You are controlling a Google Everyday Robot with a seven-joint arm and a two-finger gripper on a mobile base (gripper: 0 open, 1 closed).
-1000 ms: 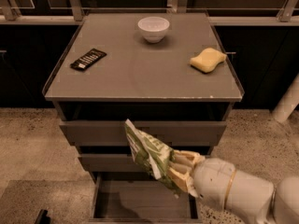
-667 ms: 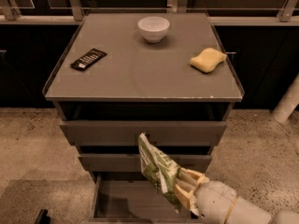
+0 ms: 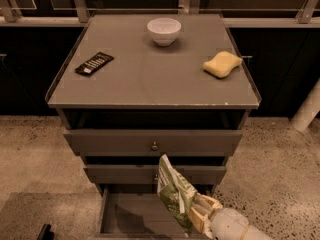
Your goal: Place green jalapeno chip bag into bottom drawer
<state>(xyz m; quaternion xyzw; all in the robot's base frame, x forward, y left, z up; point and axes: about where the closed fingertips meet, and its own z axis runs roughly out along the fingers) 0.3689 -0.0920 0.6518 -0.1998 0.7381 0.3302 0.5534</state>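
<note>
We see gripper (image 3: 196, 211) clamping green jalapeno chip bag (image 3: 171, 189) upright over open bottom drawer (image 3: 127, 215) (bare floor below), likely so release lands inside

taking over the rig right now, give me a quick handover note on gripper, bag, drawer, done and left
Gripper: shut on the green jalapeno chip bag, low, reaching in from the right.
Bag: held roughly upright over the right part of the bottom drawer, which is pulled open with a bare floor.
Done: bag grasped and over the drawer.
Left: lower it in, release, withdraw.
</note>
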